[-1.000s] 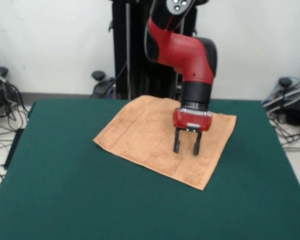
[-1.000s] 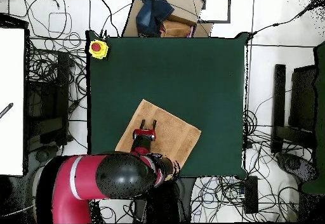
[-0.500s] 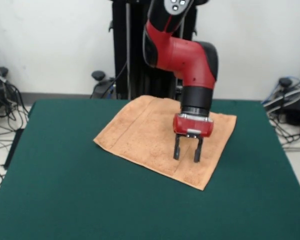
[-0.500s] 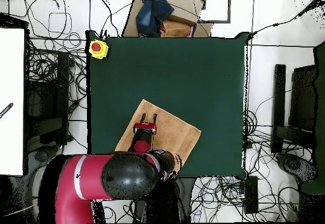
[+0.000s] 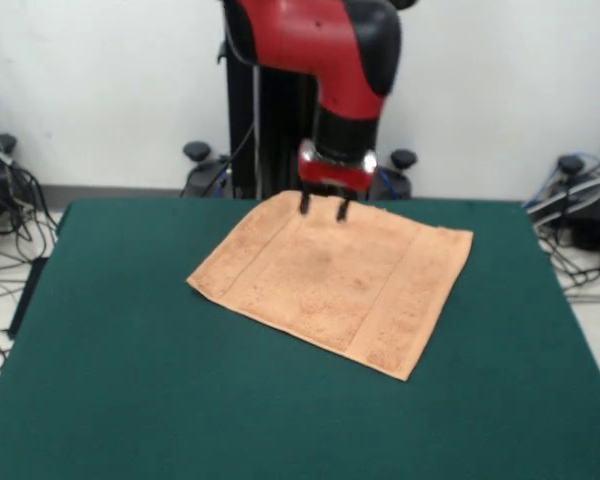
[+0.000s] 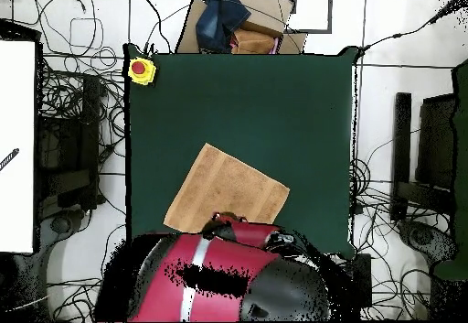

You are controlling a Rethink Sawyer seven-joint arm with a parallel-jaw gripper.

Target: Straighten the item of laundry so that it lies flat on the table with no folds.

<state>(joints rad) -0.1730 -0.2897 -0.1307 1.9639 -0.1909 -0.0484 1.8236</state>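
- The towel (image 5: 332,280) lies spread on the green bench (image 5: 130,380), set askew to the bench's edges and in the half nearer the robot.
- In the front view its whole outline shows as a clean four-sided shape, with a band stripe running near each short end and no corner visibly turned over.
- In the overhead view the towel (image 6: 228,189) reads as one even tan sheet; its edge nearest the robot is partly hidden under the red arm (image 6: 228,278), so that strip cannot be checked from above.
- The pincer (image 5: 323,206) hangs raised over the towel's far edge with its two fingers (image 5: 305,203) pointing down, parted fully, and nothing between them; it appears clear of the cloth rather than touching it.
- Judged from this, the flattening looks essentially finished, and the step in hand is the retreat of the arm from the laundry.
- The next move calls for little: carrying the empty pincer up and away without brushing the far hem, which would rumple it again.
- A small white tag is not discernible in either view, so which face is up cannot be told.
- If any slight ripple remains near the far edge behind the fingers, it would need one light outward pull at that hem.
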